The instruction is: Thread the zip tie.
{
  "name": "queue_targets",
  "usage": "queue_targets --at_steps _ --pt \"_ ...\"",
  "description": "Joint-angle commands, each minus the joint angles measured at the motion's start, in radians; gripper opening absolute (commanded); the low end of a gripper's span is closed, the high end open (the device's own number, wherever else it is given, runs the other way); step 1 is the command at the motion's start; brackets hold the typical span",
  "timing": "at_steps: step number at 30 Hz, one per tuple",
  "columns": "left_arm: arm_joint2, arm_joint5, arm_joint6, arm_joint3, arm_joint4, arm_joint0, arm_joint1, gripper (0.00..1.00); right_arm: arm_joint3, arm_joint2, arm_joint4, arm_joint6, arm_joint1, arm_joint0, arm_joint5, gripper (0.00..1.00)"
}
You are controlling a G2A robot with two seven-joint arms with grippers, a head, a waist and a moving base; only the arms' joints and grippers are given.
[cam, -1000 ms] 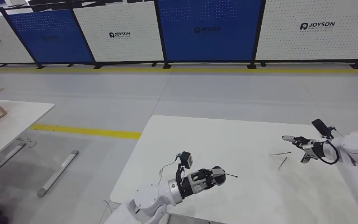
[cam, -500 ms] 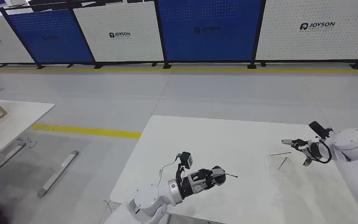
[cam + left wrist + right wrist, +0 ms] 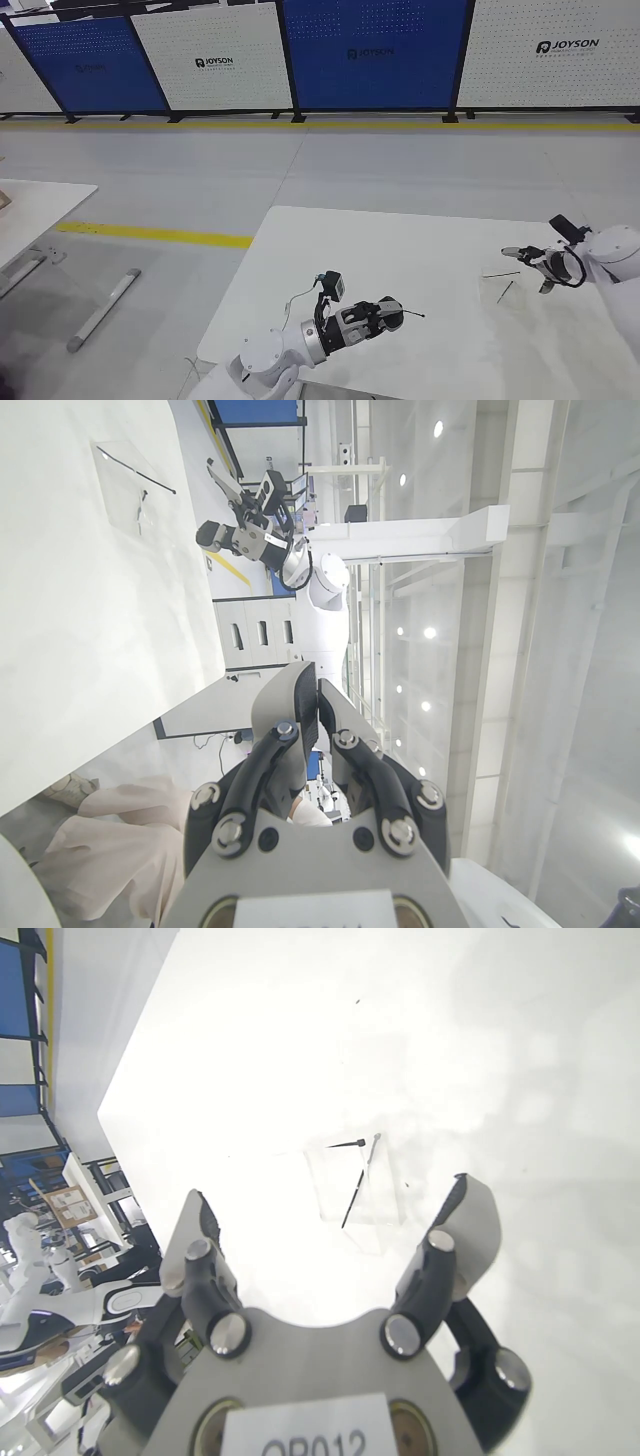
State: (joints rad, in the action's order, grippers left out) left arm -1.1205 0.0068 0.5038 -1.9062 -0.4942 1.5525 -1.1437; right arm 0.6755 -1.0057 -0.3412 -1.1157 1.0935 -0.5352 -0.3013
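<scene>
Left gripper [image 3: 316, 690]: the pads were pressed together, pinching one end of a thin black tie. It sat high over the near edge of the table and pointed toward the other arm.
Tie [image 3: 412, 314]: it stuck out roughly level from the left gripper's tip, over the near part of the table, with a small head at its free end.
Right gripper [image 3: 331, 1193]: the fingers were spread wide with nothing between them. It hung over the right side of the table, just beside two loose ties.
Long tie [image 3: 360, 1181]: black, it lay flat and slanted on a clear sheet, ahead of the gap between the right fingers.
Short tie [image 3: 345, 1145]: black, it lay on the same sheet. Its head was near one end of the long tie, making a narrow V. Whether the two touched could not be told.
Sheet [image 3: 330, 1190]: clear plastic, it lay flat on the table under both loose ties.
Table [image 3: 400, 250]: white. The two grippers were well apart over it.
</scene>
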Motion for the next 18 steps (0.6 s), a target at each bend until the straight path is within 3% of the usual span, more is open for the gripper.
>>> queue_targets --at_steps 1,18 --pt "0.000 0.000 0.000 0.000 0.000 0.000 0.000 0.00 -0.025 0.012 -0.001 0.003 0.008 0.011 0.001 0.53" --pt "0.000 0.000 0.000 0.000 0.000 0.000 0.000 0.00 -0.213 0.080 0.010 0.038 0.071 0.093 0.018 0.43"
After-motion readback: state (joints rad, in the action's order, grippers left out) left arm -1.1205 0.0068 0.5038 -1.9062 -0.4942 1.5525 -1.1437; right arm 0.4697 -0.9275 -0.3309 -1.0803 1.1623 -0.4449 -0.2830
